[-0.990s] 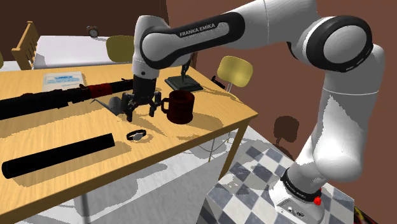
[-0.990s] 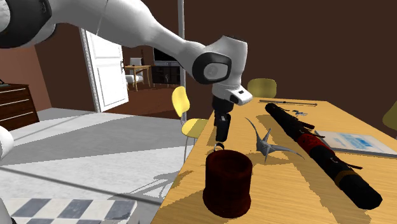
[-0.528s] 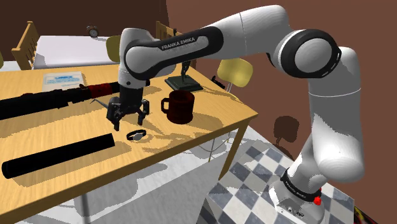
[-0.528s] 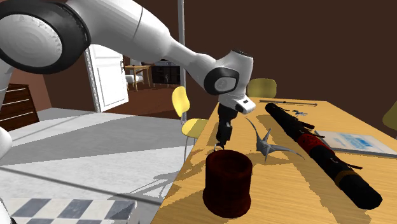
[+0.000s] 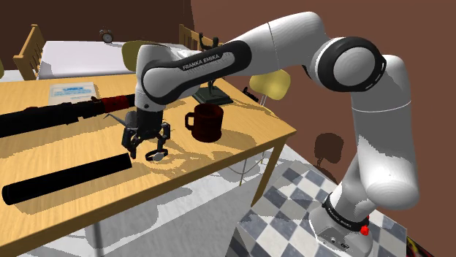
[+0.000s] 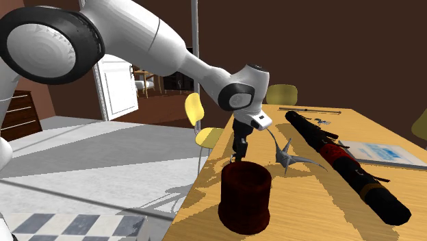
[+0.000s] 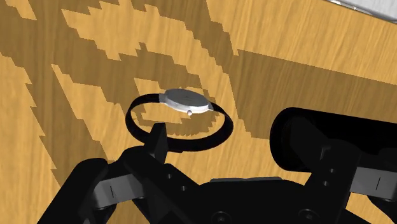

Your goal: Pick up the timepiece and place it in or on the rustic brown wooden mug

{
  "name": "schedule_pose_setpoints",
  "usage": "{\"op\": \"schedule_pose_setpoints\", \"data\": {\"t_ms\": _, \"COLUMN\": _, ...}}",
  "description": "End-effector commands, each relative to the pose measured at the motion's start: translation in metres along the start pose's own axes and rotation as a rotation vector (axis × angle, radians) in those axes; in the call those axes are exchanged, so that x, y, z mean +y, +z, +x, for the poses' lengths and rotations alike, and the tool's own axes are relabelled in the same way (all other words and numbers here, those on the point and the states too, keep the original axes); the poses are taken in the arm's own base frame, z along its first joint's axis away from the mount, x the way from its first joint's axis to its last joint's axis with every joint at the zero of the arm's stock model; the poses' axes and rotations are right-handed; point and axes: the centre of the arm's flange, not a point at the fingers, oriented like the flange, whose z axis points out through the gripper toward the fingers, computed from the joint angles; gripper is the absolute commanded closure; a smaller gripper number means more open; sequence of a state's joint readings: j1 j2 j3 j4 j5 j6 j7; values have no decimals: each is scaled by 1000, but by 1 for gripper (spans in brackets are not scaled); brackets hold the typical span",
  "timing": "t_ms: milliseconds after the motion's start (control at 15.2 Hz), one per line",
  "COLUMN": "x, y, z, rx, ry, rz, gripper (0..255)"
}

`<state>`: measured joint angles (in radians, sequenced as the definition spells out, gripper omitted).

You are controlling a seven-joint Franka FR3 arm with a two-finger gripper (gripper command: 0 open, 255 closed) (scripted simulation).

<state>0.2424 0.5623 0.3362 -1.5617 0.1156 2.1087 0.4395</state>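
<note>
Wrist view puts the watch (image 7: 184, 100) just ahead of my gripper (image 7: 226, 137). It is a silver face on a thin black strap closed into a loop, lying flat on the wooden table (image 7: 89, 57). My fingers (image 7: 157, 137) stand wide apart and grip nothing. The watch is not centred between them. It sits toward one finger, whose tip overlaps the near side of the strap loop, while bare wood lies between the strap and the other finger. I cannot tell whether that nearer tip touches the strap.

In the shoulder view I hover low over the table with the watch right under my fingertips. The dark brown mug (image 5: 208, 123) stands near, toward that view's right, with its handle turned my way.

I judge this to be the last of the approach, before the grasp. To do it well, I would first slide sideways until the face lies midway between my fingers. Coming down as I am could pin the strap or tip the watch over. I would close on the metal case rather than the strap, which looks likely to flex and slip out. The watch is very flat, so my tips need to go almost to the wood before I squeeze, and the squeeze should be slow so nothing skids away. Once I have it, the lift should go straight up and clear the mug's rim. The mug is close enough that a low sweep could knock it.
</note>
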Motion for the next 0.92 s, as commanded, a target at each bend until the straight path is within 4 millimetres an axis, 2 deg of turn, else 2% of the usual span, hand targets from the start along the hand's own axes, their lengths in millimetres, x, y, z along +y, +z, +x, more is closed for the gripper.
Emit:
{"op": "schedule_pose_setpoints", "data": {"t_ms": 0, "x": 0, "y": 0, "z": 0, "rx": 0, "ry": 0, "rz": 0, "gripper": 0}}
{"op": "schedule_pose_setpoints", "data": {"t_ms": 198, "x": 0, "y": 0, "z": 0, "rx": 0, "ry": 0, "rz": 0, "gripper": 0}}
{"op": "schedule_pose_setpoints", "data": {"t_ms": 264, "x": 0, "y": 0, "z": 0, "rx": 0, "ry": 0, "rz": 0, "gripper": 255}}
{"op": "schedule_pose_setpoints", "data": {"t_ms": 858, "x": 0, "y": 0, "z": 0, "rx": 0, "ry": 0, "rz": 0, "gripper": 255}}
